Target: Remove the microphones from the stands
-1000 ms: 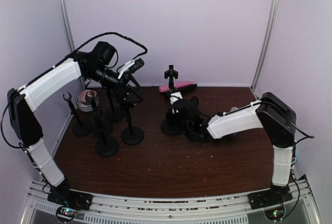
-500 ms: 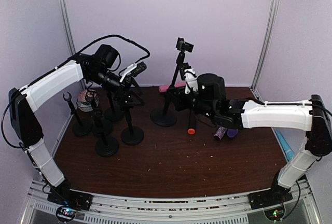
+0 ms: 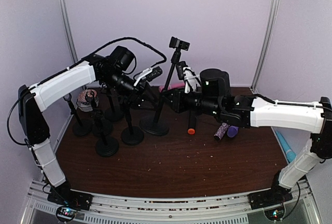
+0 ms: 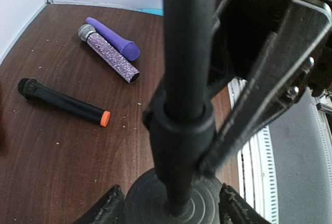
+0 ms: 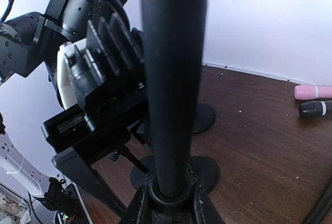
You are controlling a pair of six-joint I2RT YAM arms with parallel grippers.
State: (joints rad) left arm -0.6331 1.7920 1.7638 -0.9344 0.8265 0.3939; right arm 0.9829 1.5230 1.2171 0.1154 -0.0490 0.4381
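Top external view: the right gripper (image 5: 168, 203) was clamped on the pole of the tilted stand (image 3: 154, 127), whose top leaned toward 1 o'clock. The left gripper (image 4: 170, 206) had its fingers apart, flanking the pole. The black, orange-tipped microphone (image 3: 191, 122) lay on the table (image 3: 171, 167) at 3 o'clock from the stand's base.

Black stand (image 3: 154, 127), centre frame, pole leaning upper right, round base, black orange-tipped microphone (image 3: 191, 123) lying flat just right of base
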